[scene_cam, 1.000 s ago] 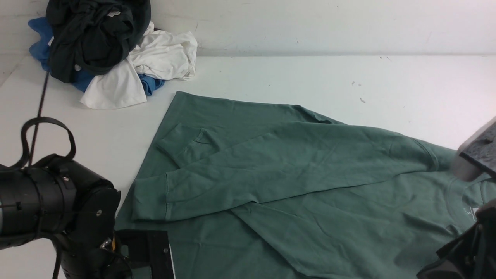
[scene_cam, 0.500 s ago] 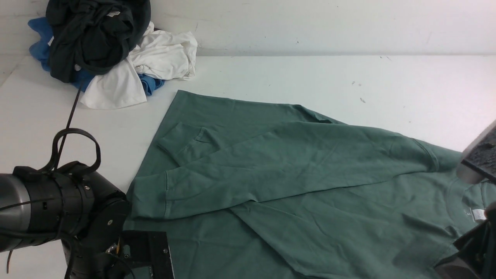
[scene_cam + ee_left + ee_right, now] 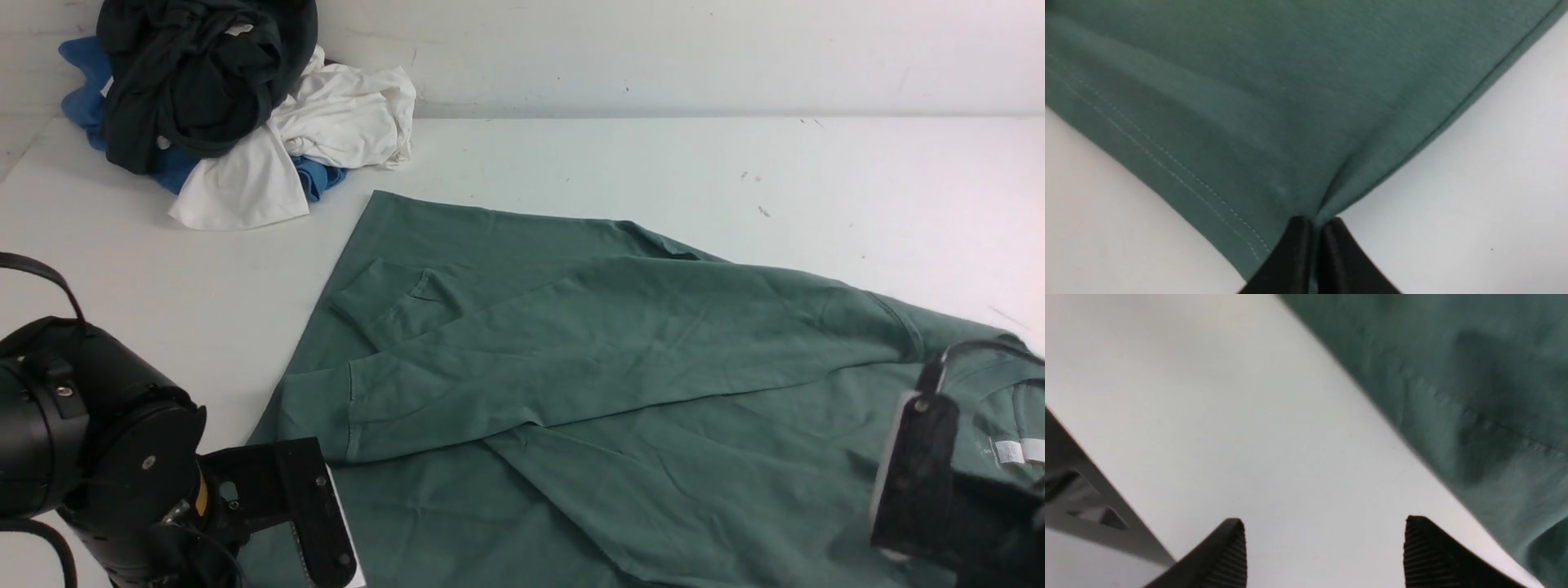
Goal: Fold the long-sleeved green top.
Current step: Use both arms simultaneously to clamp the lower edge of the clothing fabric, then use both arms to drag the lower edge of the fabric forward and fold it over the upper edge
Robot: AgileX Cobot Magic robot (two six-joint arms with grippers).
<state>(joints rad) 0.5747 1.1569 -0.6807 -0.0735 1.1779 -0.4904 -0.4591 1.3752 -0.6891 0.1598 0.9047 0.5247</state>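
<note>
The green long-sleeved top (image 3: 637, 367) lies flat on the white table (image 3: 653, 163), both sleeves folded across its body and its white neck label (image 3: 1016, 451) at the right. My left gripper (image 3: 322, 531) is at the top's near-left hem corner. In the left wrist view this gripper (image 3: 1316, 222) is shut, pinching that corner of the top (image 3: 1274, 102) so the cloth puckers. My right gripper (image 3: 922, 482) hovers beside the collar end. Seen from the right wrist, it (image 3: 1325, 528) is open over bare table, with the top's edge (image 3: 1474, 375) just beyond one finger.
A pile of black, white and blue garments (image 3: 220, 106) sits in the far-left corner against the wall. The table's near edge and a grey frame part (image 3: 1081, 498) show close to the right gripper.
The left gripper has shut on the top's hem corner and its arm has shifted. The right gripper has opened wider and swung down beside the collar.
</note>
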